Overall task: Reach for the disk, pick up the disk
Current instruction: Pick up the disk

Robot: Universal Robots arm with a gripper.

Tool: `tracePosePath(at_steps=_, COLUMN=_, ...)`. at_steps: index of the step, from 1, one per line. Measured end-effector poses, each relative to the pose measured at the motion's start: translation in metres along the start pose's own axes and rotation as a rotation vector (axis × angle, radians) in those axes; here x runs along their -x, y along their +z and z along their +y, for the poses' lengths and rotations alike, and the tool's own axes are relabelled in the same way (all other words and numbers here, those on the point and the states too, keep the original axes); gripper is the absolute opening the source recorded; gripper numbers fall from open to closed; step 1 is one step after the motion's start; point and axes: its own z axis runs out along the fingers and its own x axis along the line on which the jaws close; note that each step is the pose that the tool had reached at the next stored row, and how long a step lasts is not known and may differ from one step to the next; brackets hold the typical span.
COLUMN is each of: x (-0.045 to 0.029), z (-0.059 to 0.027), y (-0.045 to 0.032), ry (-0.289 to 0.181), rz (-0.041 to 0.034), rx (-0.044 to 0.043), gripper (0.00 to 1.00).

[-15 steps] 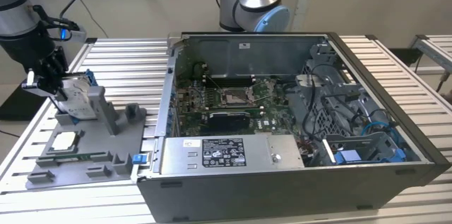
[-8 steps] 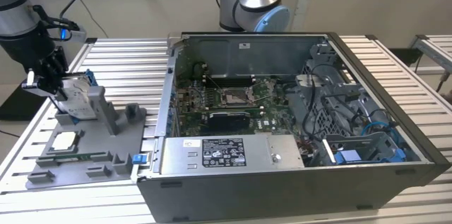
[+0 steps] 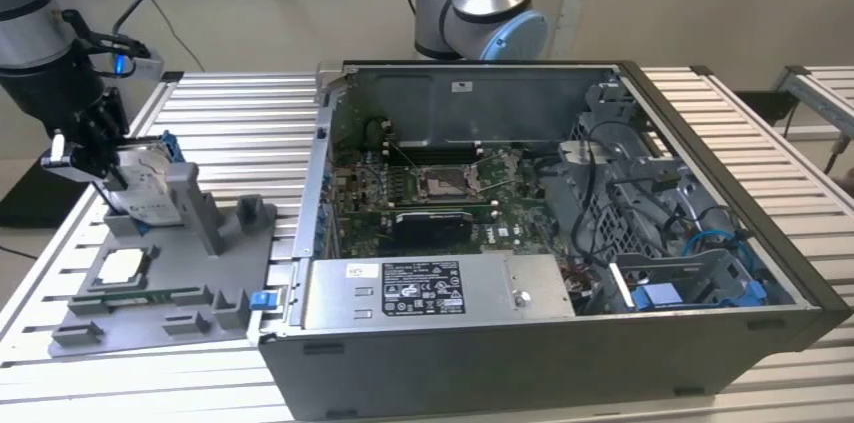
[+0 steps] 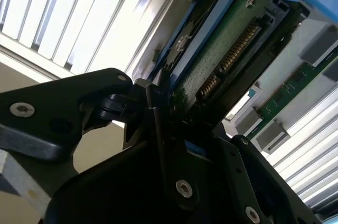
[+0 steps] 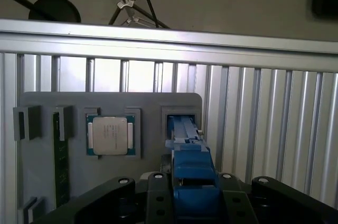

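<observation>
Well, hand (image 3: 110,169) clasps disk (image 3: 147,189) (standing upright).

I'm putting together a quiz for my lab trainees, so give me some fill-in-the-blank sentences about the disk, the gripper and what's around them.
1. The rails along the disk are ___.
2. The gripper is at the disk, to the exterior view's ___ of the open computer case.
3. The square chip lies flat on a ___ tray.
Missing words: blue; left; grey.

The disk (image 4: 224,57) (its lower end) is hidden in the tray's slot.
</observation>
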Motion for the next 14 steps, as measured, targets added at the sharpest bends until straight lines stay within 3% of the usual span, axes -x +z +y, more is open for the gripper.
tracePosePath(at_steps=8, x=0.0001, z=0.0, y=-0.0021, ry=0.0, rz=0.0001, rx=0.0001, gripper=0.0)
tracePosePath(at_steps=14, x=0.0005, z=0.0, y=-0.008, ry=0.0, rz=0.0001, rx=0.0, gripper=0.0)
